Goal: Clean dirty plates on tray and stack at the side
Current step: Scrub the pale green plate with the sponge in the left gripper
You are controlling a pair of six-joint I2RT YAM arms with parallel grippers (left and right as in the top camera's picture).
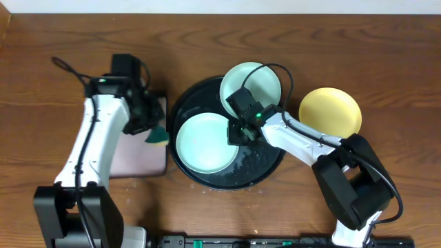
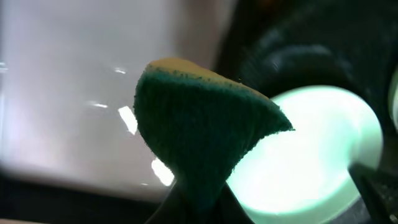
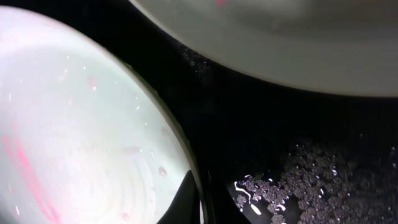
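The black round tray point(image 1: 270, 167) holds two mint-green plates. One mint plate point(image 1: 202, 143) lies flat at its left. The other mint plate point(image 1: 251, 84) rests on the tray's far rim. The yellow plate point(image 1: 330, 111) sits on the table to the right of the tray. My right gripper point(image 1: 236, 132) is shut on the right rim of the flat mint plate point(image 3: 74, 124), with one finger point(image 3: 185, 200) inside the rim and one outside. My left gripper point(image 1: 153, 129) is shut on a green and yellow sponge point(image 2: 199, 124), held just left of the tray.
A rectangular tray with a pink mat point(image 1: 138, 155) lies under the left gripper and shows blurred in the left wrist view point(image 2: 68, 93). Soap foam point(image 3: 305, 180) lies on the wet black tray floor point(image 3: 267, 118). Bare wooden table surrounds everything.
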